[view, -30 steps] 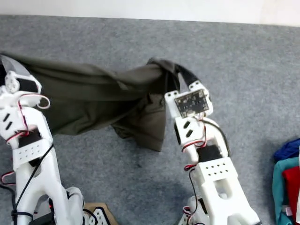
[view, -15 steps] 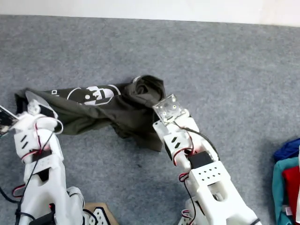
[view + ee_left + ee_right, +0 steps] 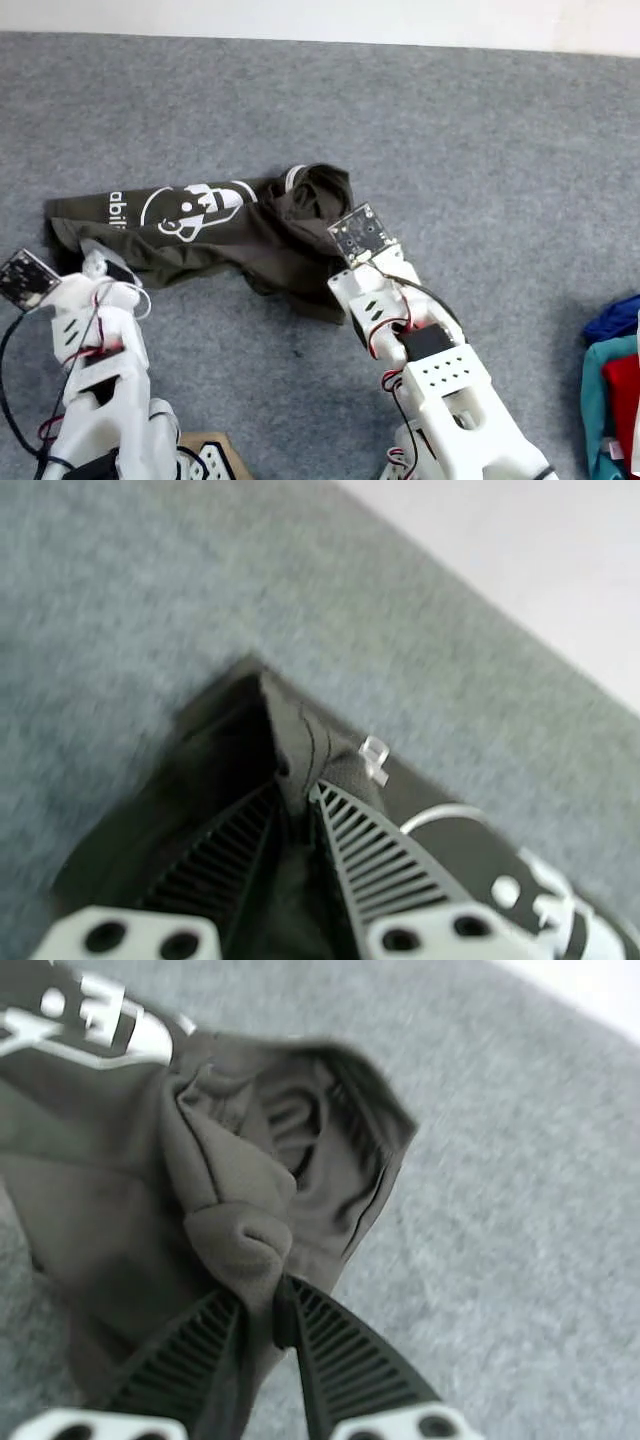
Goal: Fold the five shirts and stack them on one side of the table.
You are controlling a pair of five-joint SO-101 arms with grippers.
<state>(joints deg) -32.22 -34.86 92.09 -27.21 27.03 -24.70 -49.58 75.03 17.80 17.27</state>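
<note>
Evidently this is a two-point hold meant to lay one garment over on itself. The dark olive shirt (image 3: 220, 235) lies across the near-left part of the grey counter (image 3: 480, 150), with its white print (image 3: 185, 205) facing up. The left tool (image 3: 295, 790) is clamped on a corner fold at the shirt's left end, the cloth pinched between its ribbed jaws. The right tool (image 3: 262, 1305) is closed on a thin fold of fabric at the other end, near what looks like the neck opening.

My reading is that holding both ends let the arms stretch the cloth out before laying it down doubled over, as it is now. The right half is heaped and doubled over itself, and only the printed left part is anywhere near smooth.

The counter beyond the shirt is open grey surface up to the pale strip (image 3: 400, 20) along its far edge, so the cloth could be spread away from the arms. The left end sits near the counter's left margin, which leaves little slack that way. A pile of other shirts (image 3: 610, 380) in blue, teal and red sits at the right edge, well apart, with bare counter between.
</note>
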